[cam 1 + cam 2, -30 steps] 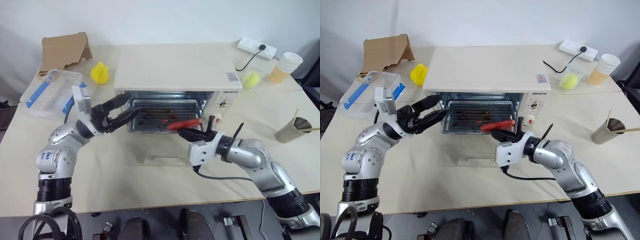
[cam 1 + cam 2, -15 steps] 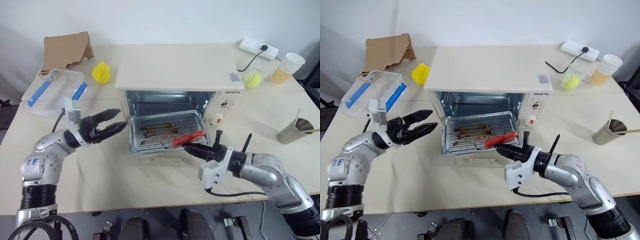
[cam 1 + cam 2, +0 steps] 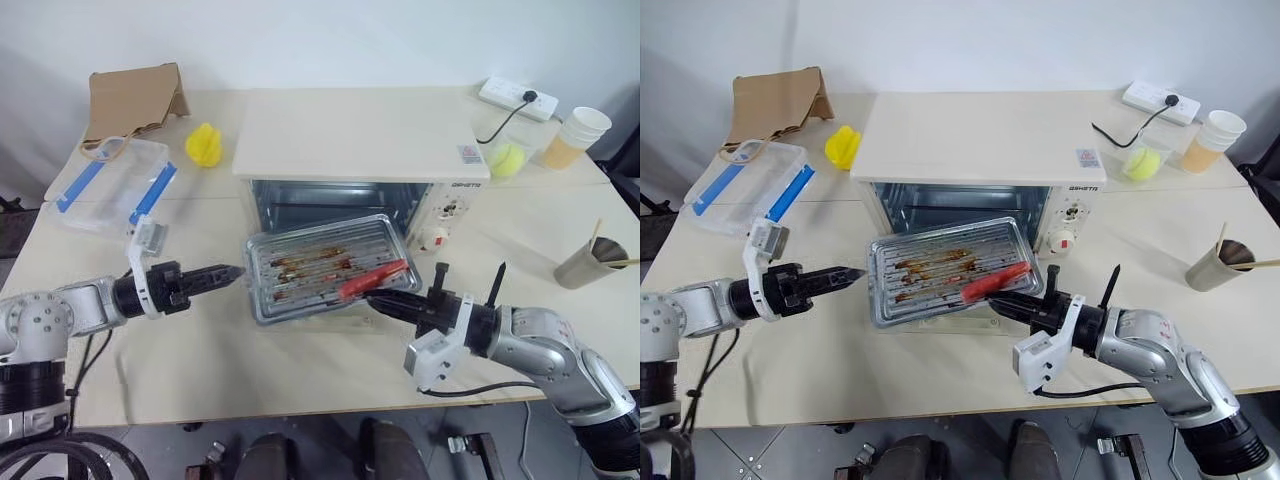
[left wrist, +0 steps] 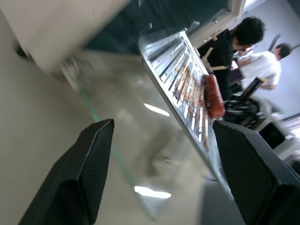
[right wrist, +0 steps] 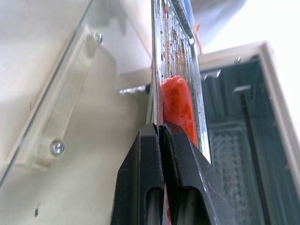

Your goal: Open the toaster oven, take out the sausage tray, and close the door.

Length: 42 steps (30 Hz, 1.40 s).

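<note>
While right jaws clamp sausage tray [image 3: 322,266] rim, left jaws apart beside it.

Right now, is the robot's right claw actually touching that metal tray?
Touching. In the right wrist view the right gripper has its jaws shut on the tray rim, beside the sausage.

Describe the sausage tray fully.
The sausage tray is shiny ribbed rectangular metal, streaked with brown grease, carrying one red sausage near its right front edge. It is out of the toaster oven, above the lowered glass door, slightly tilted. The right claw is shut on its front rim.
</note>
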### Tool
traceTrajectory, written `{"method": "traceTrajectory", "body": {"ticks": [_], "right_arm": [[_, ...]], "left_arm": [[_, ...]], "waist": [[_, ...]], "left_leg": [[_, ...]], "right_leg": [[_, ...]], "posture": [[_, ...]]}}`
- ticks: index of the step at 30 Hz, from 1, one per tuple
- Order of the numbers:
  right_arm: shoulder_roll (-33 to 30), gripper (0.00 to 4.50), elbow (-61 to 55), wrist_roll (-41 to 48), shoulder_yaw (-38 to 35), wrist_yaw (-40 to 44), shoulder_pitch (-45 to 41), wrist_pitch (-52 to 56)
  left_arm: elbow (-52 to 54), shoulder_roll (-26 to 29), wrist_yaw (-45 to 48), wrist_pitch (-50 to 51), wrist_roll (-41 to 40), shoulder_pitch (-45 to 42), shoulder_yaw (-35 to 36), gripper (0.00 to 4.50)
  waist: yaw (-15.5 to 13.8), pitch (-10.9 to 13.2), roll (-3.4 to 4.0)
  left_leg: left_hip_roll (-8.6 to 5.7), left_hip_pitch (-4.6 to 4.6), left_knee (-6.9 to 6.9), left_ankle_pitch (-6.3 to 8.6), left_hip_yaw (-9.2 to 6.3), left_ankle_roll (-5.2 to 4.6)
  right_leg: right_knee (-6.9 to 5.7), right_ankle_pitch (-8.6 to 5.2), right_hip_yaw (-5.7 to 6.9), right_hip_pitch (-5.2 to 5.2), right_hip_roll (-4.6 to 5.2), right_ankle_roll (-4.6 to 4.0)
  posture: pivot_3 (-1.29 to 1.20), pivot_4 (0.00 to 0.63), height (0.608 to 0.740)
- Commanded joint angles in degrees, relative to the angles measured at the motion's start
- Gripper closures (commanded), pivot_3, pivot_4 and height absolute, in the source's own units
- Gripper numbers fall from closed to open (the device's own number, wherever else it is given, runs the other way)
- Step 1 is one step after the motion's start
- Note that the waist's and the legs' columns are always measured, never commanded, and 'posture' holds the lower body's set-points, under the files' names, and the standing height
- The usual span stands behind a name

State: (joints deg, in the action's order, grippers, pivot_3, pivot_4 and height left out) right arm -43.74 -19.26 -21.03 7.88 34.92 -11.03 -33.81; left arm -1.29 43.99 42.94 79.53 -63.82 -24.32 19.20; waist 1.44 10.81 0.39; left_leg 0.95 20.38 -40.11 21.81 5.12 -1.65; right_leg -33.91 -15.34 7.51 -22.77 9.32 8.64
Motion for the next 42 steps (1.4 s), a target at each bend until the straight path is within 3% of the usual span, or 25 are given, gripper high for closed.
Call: {"method": "traceTrajectory", "body": {"ticks": [1,6,12,18,22,25,29,35,39,42], "right_arm": [[0.69,4.47,-0.42,0.97,0.04,-0.6,-1.55,-0.74],[0.52,4.47,0.27,2.5,1.37,0.97,-2.37,-0.27],[0.78,4.5,0.15,2.94,1.5,1.24,-2.64,0.02],[0.53,4.5,0.4,3.93,1.52,1.89,-2.73,-0.43],[0.43,4.5,0.87,5.72,1.7,2.67,-3.15,-1.12],[0.77,4.5,0.18,8.66,1.49,3.44,-2.98,-0.15],[0.3,3.47,-0.34,12.41,0.65,4.9,-2.36,1.6],[-4.89,1.48,0.78,25.11,-2.43,10.26,1.15,-1.56],[-7.81,0.3,4.06,28.31,-6.53,12.21,4.28,-2.04],[-9.45,0.3,8.65,30.06,-9.94,13.82,7.51,-3.33]], "left_arm": [[1.7,-3.3,-4.5,4.27,-3.97,-0.52,2.04,0.93],[1.11,-11.57,-14.62,8.7,-9.11,-1.82,6.03,0.93],[-0.83,-16.7,-27.15,10.42,-18.57,-1.03,10.44,2.67],[-4.14,-14.17,-37.49,7.58,-32.64,1.42,7.0,4.49],[-4.23,-10.22,-42.75,2.16,-44.94,4.02,1.22,4.49],[-4.42,-7.29,-43.44,0.31,-49.01,5.87,-2.38,4.49],[-4.56,-5.98,-42.32,-0.99,-49.18,8.11,-3.45,4.5],[-7.94,-2.11,-35.22,0.94,-49.18,14.86,1.58,4.5],[-7.23,0.29,-30.24,1.44,-49.18,21.52,4.87,4.5],[-5.94,0.67,-26.86,0.8,-49.18,28.35,9.48,4.5]], "waist": [[0.05,0.0,0.0],[-0.06,-0.01,-0.03],[-0.02,-0.02,-0.04],[-0.05,-0.03,-0.05],[0.0,-0.03,-0.05],[-0.04,-0.03,-0.05],[-0.03,-0.03,-0.05],[0.05,-0.03,-0.05],[0.12,-0.03,-0.04],[0.05,-0.03,-0.05]], "left_leg": [[0.0,-0.01,0.01,0.0,0.0,0.0],[0.0,-0.01,-0.04,0.0,-0.03,0.0],[0.0,-0.04,-0.04,0.0,-0.05,0.0],[-0.01,-0.13,-0.04,0.0,-0.06,0.0],[-0.01,-0.15,-0.04,0.0,-0.06,0.0],[0.0,-0.16,-0.05,0.0,-0.09,0.0],[-0.06,-0.16,-0.06,0.0,-0.08,0.0],[-0.06,-0.17,-0.01,0.0,-0.03,0.0],[-0.03,-0.19,0.05,0.0,0.03,0.0],[-0.04,-0.18,0.02,0.0,0.1,0.0]], "right_leg": [[-0.01,0.0,0.01,0.0,0.0,0.0],[-0.04,0.0,0.01,0.02,0.0,0.0],[-0.05,0.0,-0.01,0.05,0.02,0.0],[-0.06,0.0,-0.07,0.12,0.05,0.0],[-0.07,0.0,-0.09,0.12,0.08,0.0],[-0.08,0.0,-0.09,0.13,0.09,0.0],[-0.06,0.0,-0.1,0.17,0.09,0.0],[-0.02,0.0,-0.08,0.17,0.04,0.0],[0.05,0.0,-0.11,0.15,0.01,0.0],[0.08,-0.01,-0.21,0.16,0.03,-0.01]], "posture": [[0.0,0.15,0.74],[0.0,0.15,0.74],[0.0,0.15,0.74],[0.0,0.15,0.74],[0.0,0.15,0.74],[0.0,0.15,0.74],[0.0,0.15,0.74],[0.0,0.15,0.74],[0.0,0.15,0.74],[0.0,0.15,0.74]]}}
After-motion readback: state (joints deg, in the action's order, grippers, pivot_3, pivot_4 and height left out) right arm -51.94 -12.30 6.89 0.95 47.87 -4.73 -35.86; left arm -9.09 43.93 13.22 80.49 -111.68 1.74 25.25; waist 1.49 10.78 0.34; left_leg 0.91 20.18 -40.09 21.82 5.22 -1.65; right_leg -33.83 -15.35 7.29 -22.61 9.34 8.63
